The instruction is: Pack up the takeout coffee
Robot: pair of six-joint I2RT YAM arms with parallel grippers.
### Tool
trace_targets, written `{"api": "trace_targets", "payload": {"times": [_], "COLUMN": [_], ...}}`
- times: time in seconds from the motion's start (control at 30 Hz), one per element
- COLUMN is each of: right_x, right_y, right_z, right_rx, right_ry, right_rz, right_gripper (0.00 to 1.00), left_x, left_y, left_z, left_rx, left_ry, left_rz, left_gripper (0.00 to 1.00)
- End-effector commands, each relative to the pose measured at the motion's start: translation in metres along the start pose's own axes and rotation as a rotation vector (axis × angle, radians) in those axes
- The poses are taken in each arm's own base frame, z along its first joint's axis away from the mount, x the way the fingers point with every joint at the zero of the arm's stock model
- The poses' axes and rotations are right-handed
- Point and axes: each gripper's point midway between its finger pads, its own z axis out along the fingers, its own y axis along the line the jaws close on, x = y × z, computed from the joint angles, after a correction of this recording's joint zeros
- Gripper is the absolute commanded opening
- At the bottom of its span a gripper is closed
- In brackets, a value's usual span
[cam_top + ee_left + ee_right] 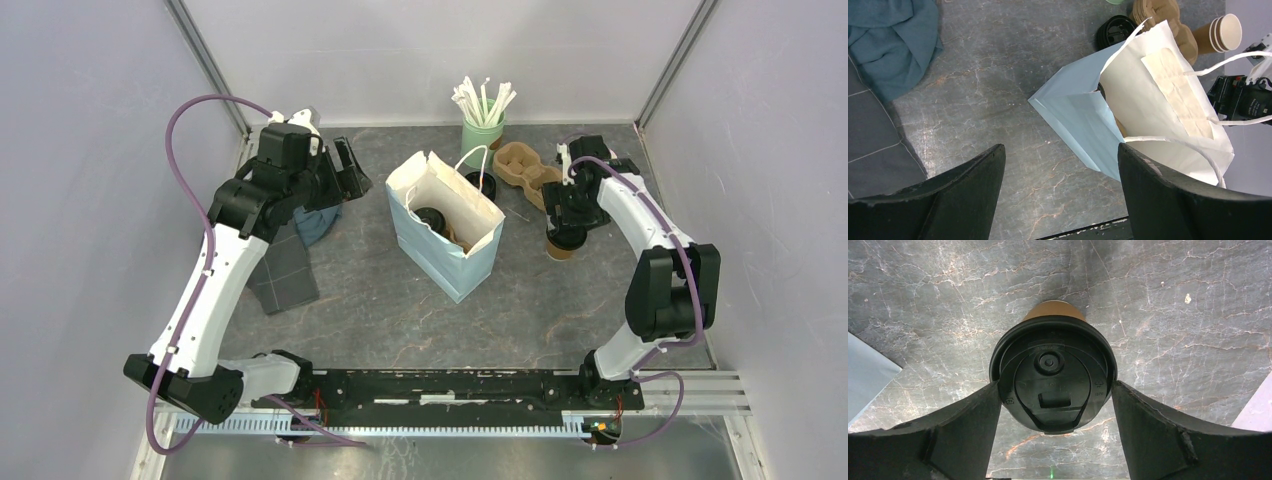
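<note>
Right gripper (1055, 389) straddled the lidded cup (1053, 365), seemingly to lift it bagward, clamped or not I couldn't tell; left gripper (1060, 150) hung wide apart near the bag (440, 260).

Both arms share one build: long white shell links joined by chunky black joint housings, with small dark fastener holes dotting the white covers. The left arm (215, 290) and the right arm (640, 215) each carry a purple cable. The left cable (170, 125) is a thick, smooth hose, and the right cable (684, 268) matches it in colour and thickness. Thin red wires show at both bases, which sit on a black rail (450, 385) with scuffed, chipped paint. The left fingers (958, 195) are matte black, broad and curved, with pale wear along the edges. The right fingers (948, 440) look the same and show moulded ridges.
</note>
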Motion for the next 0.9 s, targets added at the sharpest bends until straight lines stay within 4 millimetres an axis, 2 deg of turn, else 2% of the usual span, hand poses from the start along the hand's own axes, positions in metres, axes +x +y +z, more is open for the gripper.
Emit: {"api": "trace_targets", "payload": {"times": [0.0,0.23,0.73,0.87], "right_x": [-0.0133,-0.0184,-0.0134,-0.0096], "right_y": [-0.0039,-0.0034,-0.0034,-0.0041], "right_z": [-0.0010,-0.0041,-0.0041,-0.0077], "right_rx": [0.013,0.009,0.010,0.014], "right_ry": [-0.037,-0.055,-0.053,-0.057], "right_rz": [-0.009,-0.005,-0.008,-0.005], "right_gripper": [0.87,0.86,0.79,0.83], "left_x": [-0.0086,-0.0085,-0.0082,-0.0061], "left_y": [-0.0038,-0.0036,-0.0039,-0.0077], "left_z": [-0.0049,-0.0054,-0.0080,-0.0094], "left_rx": [0.031,0.031,0.034,0.056], "left_ry": [-0.035,-0.035,-0.040,-0.029], "left_rz": [0.044,0.041,0.037,0.035], "left_gripper": [0.88,0.88,0.88,0.88]}}
